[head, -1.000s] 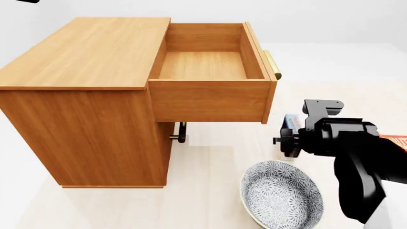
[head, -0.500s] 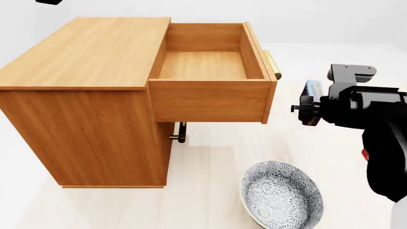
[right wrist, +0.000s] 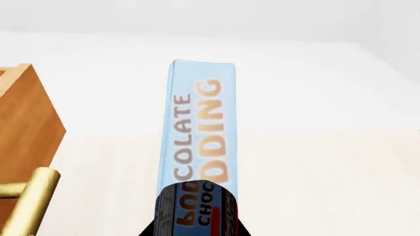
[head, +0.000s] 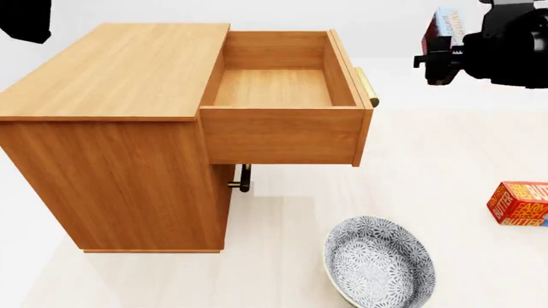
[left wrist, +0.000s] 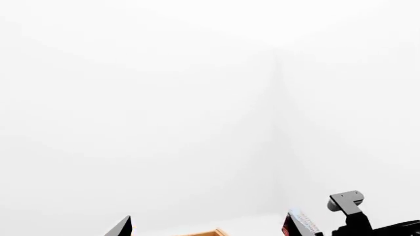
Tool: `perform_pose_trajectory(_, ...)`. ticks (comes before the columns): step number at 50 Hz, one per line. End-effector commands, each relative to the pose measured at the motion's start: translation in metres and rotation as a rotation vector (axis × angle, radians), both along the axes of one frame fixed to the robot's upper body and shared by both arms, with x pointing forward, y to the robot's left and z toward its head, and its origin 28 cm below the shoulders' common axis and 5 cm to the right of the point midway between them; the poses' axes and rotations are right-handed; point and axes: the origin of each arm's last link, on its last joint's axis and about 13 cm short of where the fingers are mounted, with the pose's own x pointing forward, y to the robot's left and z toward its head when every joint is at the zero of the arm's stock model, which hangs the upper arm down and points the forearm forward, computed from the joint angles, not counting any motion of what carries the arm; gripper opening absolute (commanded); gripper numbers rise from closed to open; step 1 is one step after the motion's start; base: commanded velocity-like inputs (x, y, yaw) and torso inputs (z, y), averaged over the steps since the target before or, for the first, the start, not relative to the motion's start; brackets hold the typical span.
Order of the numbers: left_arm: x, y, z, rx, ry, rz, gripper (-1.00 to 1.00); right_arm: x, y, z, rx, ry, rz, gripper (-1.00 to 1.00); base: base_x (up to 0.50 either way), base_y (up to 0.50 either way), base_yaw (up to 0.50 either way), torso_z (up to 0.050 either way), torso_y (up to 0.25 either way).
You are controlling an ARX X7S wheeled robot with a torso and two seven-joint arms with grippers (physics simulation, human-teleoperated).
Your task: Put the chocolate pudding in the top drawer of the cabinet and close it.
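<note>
**Pudding held up high beside the open drawer**

A bowl [head: 379, 262] with a gray pattern sits on the floor nearest the robot. A butter box [head: 519, 203] lies on the floor off to the right, well apart from the bowl.

Behind the bowl stands the cabinet [head: 111, 128]. Its top drawer [head: 283, 112] is pulled out wide and you can see its bare wood floor. The brass handle [head: 368, 86] runs along the drawer front. The lower drawer's handle [head: 242, 178] peeks out underneath.

Farther back and up high, the right gripper [head: 441, 45] is squeezed tight on the pudding [head: 445, 24]. The pudding is in the air, to the right of the drawer, not over it. The wrist camera shows its light blue edge with orange letters.

The left gripper [head: 25, 19] is at the far top left, above the cabinet. I cannot tell if its jaws are open or closed.
</note>
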Motion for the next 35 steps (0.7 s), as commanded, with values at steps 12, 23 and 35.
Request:
perform_pose_trajectory(12,-0.033,0.001,-0.014,-0.049,-0.026,0.055,1.00,-0.008,0.045,0.080,-0.090,-0.114,0.179,-1.00,0.00,0.00,0.00,0.000,0.000)
perform_pose_trajectory(23,-0.030,0.001,-0.018,-0.064,-0.018,0.048,1.00,-0.018,0.074,0.105,-0.089,-0.076,0.322,-1.00,0.00,0.00,0.00,0.000,0.000)
perform_pose_trajectory(35,-0.030,0.002,-0.024,-0.081,-0.016,0.047,1.00,-0.021,0.110,0.108,-0.079,-0.012,0.446,-1.00,0.00,0.00,0.00,0.000,0.000)
